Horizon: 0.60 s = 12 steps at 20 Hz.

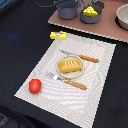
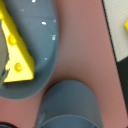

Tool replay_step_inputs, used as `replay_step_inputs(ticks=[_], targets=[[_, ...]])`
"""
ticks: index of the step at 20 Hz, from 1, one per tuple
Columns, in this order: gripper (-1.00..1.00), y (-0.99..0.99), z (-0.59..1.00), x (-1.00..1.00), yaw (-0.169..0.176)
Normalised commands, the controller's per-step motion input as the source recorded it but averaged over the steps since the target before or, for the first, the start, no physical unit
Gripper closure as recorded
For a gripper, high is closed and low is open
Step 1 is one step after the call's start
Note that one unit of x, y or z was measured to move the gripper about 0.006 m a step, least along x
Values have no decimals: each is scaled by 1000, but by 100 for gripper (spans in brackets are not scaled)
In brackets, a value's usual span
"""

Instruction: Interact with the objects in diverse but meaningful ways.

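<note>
A yellow holed cheese wedge [image 1: 90, 10] lies in a grey pan [image 1: 90, 18] on the pink board [image 1: 105, 26] at the back. A second grey saucepan [image 1: 67, 9] stands beside it on the exterior view's left. The wrist view looks down on the cheese [image 2: 16, 50], its pan [image 2: 42, 35] and the other saucepan [image 2: 68, 106]. A dark shape [image 1: 98, 5] at the top edge, just behind the cheese pan, is a flat round spot on the board; my gripper's fingers do not show on the exterior view. The bread loaf [image 1: 70, 66] lies on a cream plate. The butter block [image 1: 58, 35] and red tomato [image 1: 34, 86] lie apart.
A striped placemat [image 1: 95, 92] holds the plate, a wooden-handled knife [image 1: 81, 56] and fork [image 1: 67, 80]. A white bowl [image 1: 123, 17] stands at the board's end on the exterior view's right. The table around is dark cloth.
</note>
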Motion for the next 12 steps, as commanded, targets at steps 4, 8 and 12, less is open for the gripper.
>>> replay_step_inputs(ticks=[4,8,12], targets=[[-100,-837,460,-33,0],[-100,-843,411,-33,0],[-100,-811,167,-127,2]])
